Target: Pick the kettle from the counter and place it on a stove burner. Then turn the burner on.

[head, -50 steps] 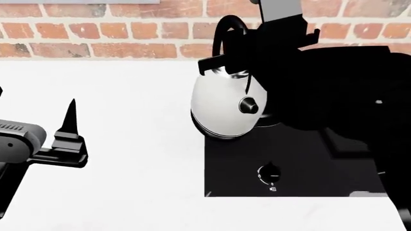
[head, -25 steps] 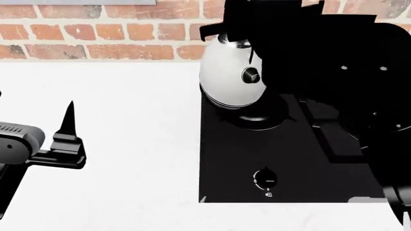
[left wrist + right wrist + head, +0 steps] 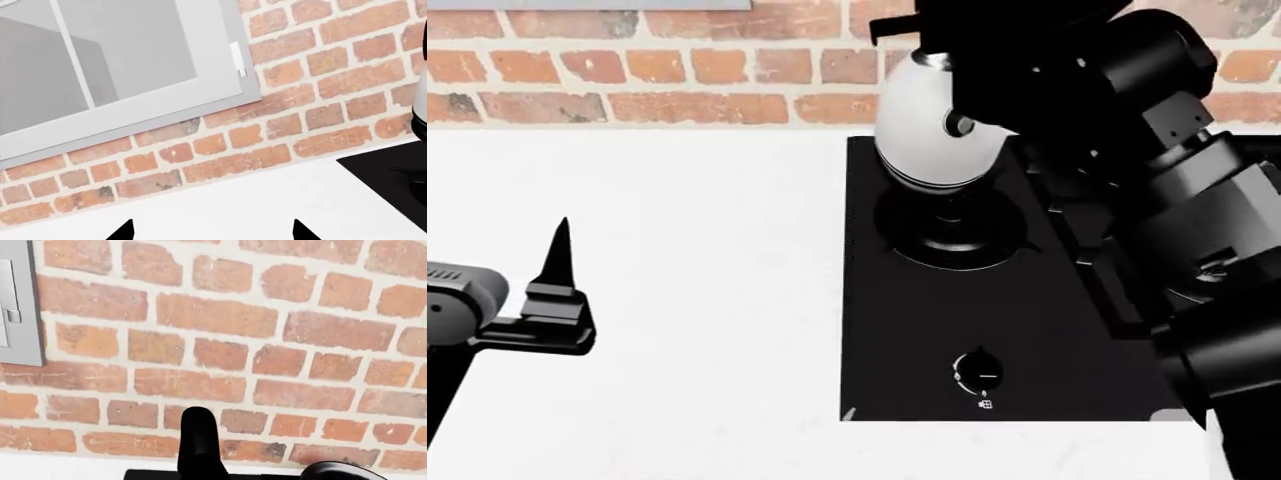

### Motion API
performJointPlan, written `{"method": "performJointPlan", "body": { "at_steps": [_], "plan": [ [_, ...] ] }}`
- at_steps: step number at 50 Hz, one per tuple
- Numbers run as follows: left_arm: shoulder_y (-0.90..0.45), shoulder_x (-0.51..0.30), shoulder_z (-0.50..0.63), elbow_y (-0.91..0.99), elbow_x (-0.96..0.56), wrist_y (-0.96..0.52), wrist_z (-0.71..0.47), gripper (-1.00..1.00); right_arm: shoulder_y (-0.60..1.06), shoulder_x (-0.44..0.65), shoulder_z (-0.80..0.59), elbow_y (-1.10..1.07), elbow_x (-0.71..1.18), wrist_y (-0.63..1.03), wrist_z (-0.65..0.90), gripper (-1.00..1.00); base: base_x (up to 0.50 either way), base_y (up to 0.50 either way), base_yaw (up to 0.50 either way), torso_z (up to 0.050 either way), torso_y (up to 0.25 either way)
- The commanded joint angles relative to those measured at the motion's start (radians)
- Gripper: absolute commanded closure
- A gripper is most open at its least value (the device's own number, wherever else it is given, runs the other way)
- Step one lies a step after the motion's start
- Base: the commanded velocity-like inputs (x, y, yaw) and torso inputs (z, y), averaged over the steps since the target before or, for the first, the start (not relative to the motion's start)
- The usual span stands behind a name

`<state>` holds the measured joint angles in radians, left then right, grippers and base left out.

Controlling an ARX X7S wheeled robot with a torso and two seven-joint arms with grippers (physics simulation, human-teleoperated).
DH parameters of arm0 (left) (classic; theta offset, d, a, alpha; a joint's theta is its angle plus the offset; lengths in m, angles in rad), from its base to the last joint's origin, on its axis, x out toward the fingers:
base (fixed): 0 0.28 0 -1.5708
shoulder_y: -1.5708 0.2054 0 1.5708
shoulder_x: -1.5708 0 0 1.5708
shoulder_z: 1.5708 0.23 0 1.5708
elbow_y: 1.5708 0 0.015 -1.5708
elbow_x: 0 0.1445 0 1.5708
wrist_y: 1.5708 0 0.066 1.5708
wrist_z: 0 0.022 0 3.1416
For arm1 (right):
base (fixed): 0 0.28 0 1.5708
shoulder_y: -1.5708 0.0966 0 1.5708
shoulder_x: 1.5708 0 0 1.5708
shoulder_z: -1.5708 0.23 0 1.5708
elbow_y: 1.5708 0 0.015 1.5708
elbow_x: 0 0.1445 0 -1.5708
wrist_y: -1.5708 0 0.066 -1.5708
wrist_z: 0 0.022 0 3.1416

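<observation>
Kettle [image 3: 938, 135]: hangs over the stove burner [image 3: 950, 232]; lower plumb, centred.
Right gripper [image 3: 994, 45]: holding the kettle by its handle.
Left gripper [image 3: 210, 232]: spread, at nine o'clock.

Kitchen: black hob [image 3: 1014, 340], brick wall [image 3: 627, 65]

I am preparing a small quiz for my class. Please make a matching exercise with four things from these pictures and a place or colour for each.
Things:
1. kettle
2. control knob
3. left gripper
4. wall

Descriptions:
A. red brick
B. over the white counter
C. above the round stove burner
D. near the hob's front edge

Pairs: 1-C, 2-D, 3-B, 4-A
</observation>
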<state>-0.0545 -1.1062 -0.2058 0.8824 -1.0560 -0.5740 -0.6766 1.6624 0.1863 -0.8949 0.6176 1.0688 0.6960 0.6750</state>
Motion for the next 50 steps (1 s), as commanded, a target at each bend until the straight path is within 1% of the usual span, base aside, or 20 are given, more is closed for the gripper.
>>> {"method": "performJointPlan", "body": {
  "at_steps": [1,14,25,37,50],
  "plan": [
    [0.027,0.000,-0.022,-0.001,0.001,0.003,0.000,-1.00,0.014,-0.070,-0.020,0.215,-0.090,-0.072,-0.073,1.00,0.00,0.00,0.00,0.000,0.000],
    [0.029,0.009,-0.008,-0.011,0.018,0.006,0.009,-1.00,-0.011,-0.086,-0.036,0.282,-0.104,-0.081,-0.078,1.00,0.00,0.00,0.00,0.001,0.001],
    [0.037,0.017,-0.005,-0.019,0.032,0.012,0.018,-1.00,-0.016,-0.130,-0.041,0.406,-0.128,-0.152,-0.119,1.00,0.00,0.00,0.00,0.000,0.001],
    [0.047,0.024,-0.004,-0.029,0.046,0.019,0.029,-1.00,-0.011,-0.166,-0.055,0.497,-0.142,-0.191,-0.158,1.00,0.00,0.00,0.00,0.000,0.001],
    [0.047,0.031,0.007,-0.031,0.057,0.022,0.033,-1.00,-0.015,-0.180,-0.080,0.540,-0.145,-0.205,-0.157,1.00,0.00,0.00,0.00,0.000,0.000]
  ]
}}
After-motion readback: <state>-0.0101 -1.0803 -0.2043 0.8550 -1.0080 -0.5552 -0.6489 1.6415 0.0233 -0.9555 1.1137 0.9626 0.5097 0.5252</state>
